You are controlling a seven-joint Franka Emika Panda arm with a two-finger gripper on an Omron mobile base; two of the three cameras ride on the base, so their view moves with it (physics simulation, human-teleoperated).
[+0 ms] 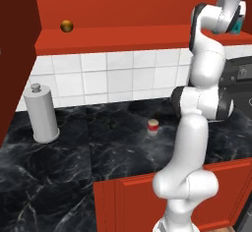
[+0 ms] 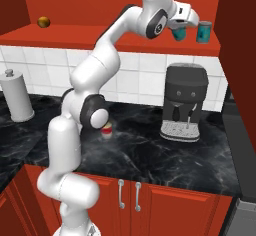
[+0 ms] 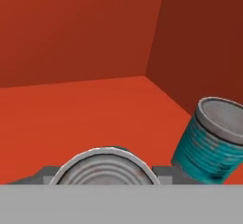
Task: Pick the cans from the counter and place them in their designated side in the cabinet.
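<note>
Now, left to right as you face it from the right base view:
Ball: you have a golden-brown ball (image 2: 43, 22) far left on the cabinet shelf (image 2: 75, 32).
Grey cylinder: your knobbed canister (image 2: 16, 97) stands left on the counter (image 2: 150, 152).
Red can: it (image 2: 106, 130) sits on the marble beside the arm.
Coffee machine: it (image 2: 184, 102) stands right, below the shelf.
Gripper: yours (image 2: 179, 34) clamps a teal can (image 2: 179, 33) over the shelf.
Second teal can: it (image 2: 203, 31) stands just right of yours, near the cabinet's side wall.
</note>
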